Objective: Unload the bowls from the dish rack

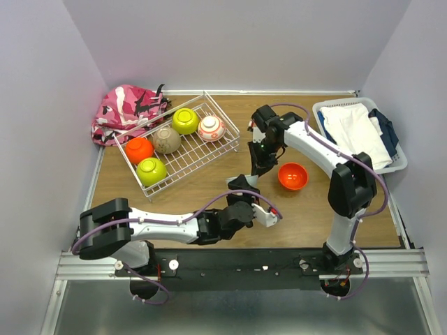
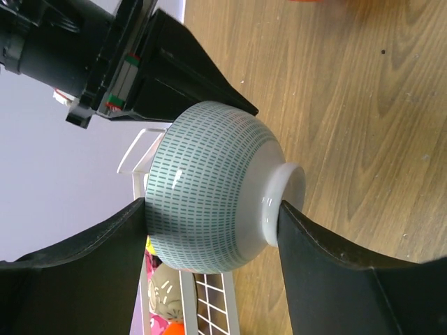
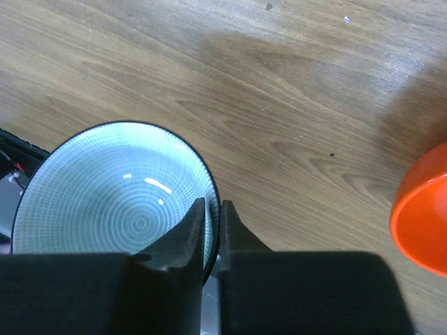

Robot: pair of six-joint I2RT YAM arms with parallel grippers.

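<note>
A pale teal bowl [image 2: 216, 195] with a dashed pattern hangs on its side above the table. My left gripper [image 2: 213, 204] is shut on it, one finger on the rim side and the other on the foot. My right gripper [image 3: 211, 209] is shut on the same bowl's rim [image 3: 112, 202], one finger inside and one outside. In the top view both grippers [image 1: 241, 187] [image 1: 260, 164] meet mid-table. The dish rack [image 1: 202, 152] holds an orange bowl [image 1: 139, 149], a tan bowl [image 1: 167, 139], two lime-green bowls [image 1: 186, 121] [image 1: 151, 171] and a white bowl with red pattern [image 1: 211, 128].
An orange bowl [image 1: 292, 176] sits upright on the table just right of the grippers. A pink camouflage bag [image 1: 129, 112] lies behind the rack at the back left. A white plastic basket of clothes [image 1: 360, 132] stands at the right edge.
</note>
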